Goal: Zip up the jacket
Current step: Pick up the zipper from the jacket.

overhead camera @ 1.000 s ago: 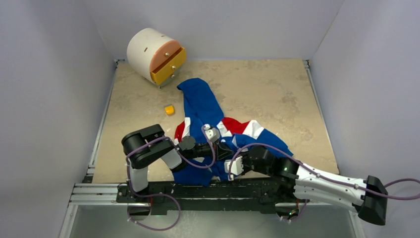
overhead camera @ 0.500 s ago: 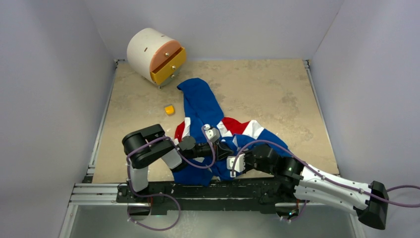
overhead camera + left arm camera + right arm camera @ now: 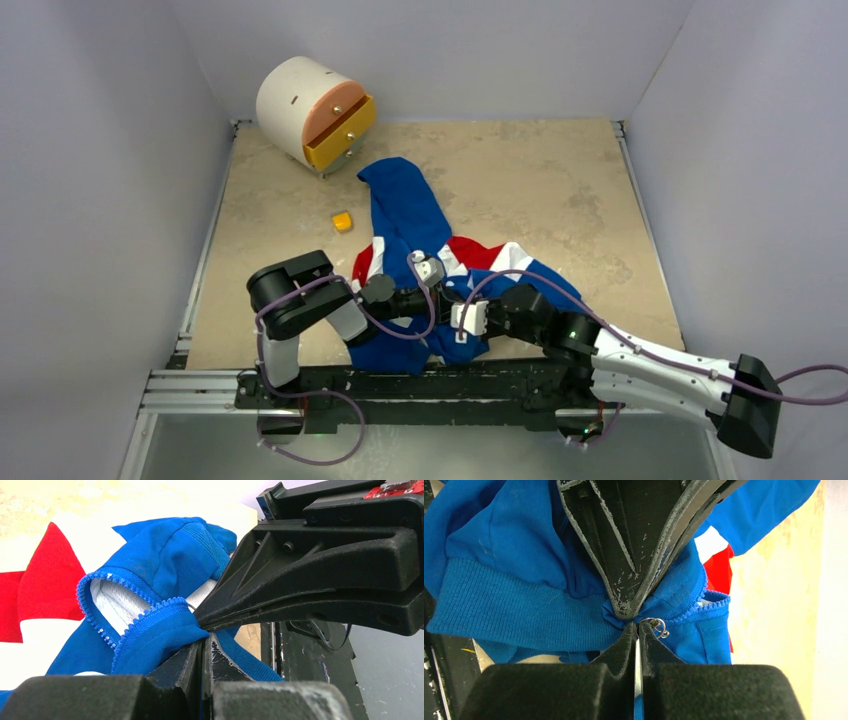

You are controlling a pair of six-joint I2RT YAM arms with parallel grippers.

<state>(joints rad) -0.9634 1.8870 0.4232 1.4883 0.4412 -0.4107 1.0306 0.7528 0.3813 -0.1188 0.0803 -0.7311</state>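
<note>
Left claw (image 3: 202, 650) clenches the jacket hem and right claw (image 3: 636, 630) the zipper's pull ring, tip to tip by the worktop's (image 3: 560, 180) near edge, open zipper teeth (image 3: 95, 620) running off toward the far edge.

Bent low, the left arm (image 3: 300, 292) and right arm (image 3: 650, 366) meet tip-to-tip, jaws clamped.

The top view looks steeply down from above and behind the near edge, taking in the whole worktop (image 3: 560, 180) to its far corners. The wrist views sit very close and face each other along the near edge, the left gripper (image 3: 204, 645) and right gripper (image 3: 635, 627) meeting at one jacket (image 3: 165, 555) fold.
</note>
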